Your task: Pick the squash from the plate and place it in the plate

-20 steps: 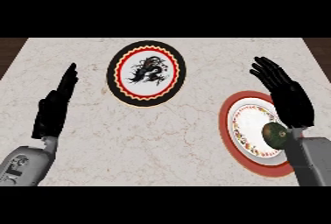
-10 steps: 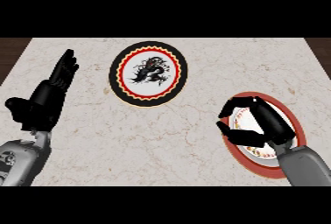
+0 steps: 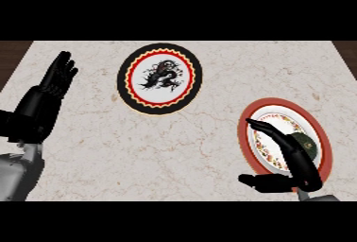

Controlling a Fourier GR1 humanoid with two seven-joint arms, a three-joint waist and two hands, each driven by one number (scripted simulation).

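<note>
Fingers (image 3: 277,138) of our right hand (image 3: 301,166): bent in a slack arc over the red-rimmed plate (image 3: 282,100), with the thumb spread well apart below; we see nothing clasped between them, so we read this hand as released.
Fingers (image 3: 60,71) of our left hand (image 3: 40,105): straight and pointing up, resting at the left edge of the view and holding nothing.
Squash (image 3: 307,144): a small, dark green, rounded lump lying on the red-rimmed plate, just beside the arched fingers; whether they touch it we cannot tell.
How it should handle: we judge it light, stiff and hard-skinned, not fragile. Its smooth round skin may roll or slip, so we would take it across its widest part, thumb on one side and fingers opposite.
Red-rimmed plate: round and shallow, with a white centre and a ring of small ornaments; it looks glazed, hard and breakable.
Black-rimmed plate (image 3: 123,78): round, with a red and yellow toothed band and a dark dragon-like figure on white; it sits well apart, up and to the left, and we take it as the goal.
Counter (image 3: 209,142): pale veined stone, flat and smooth.
</note>
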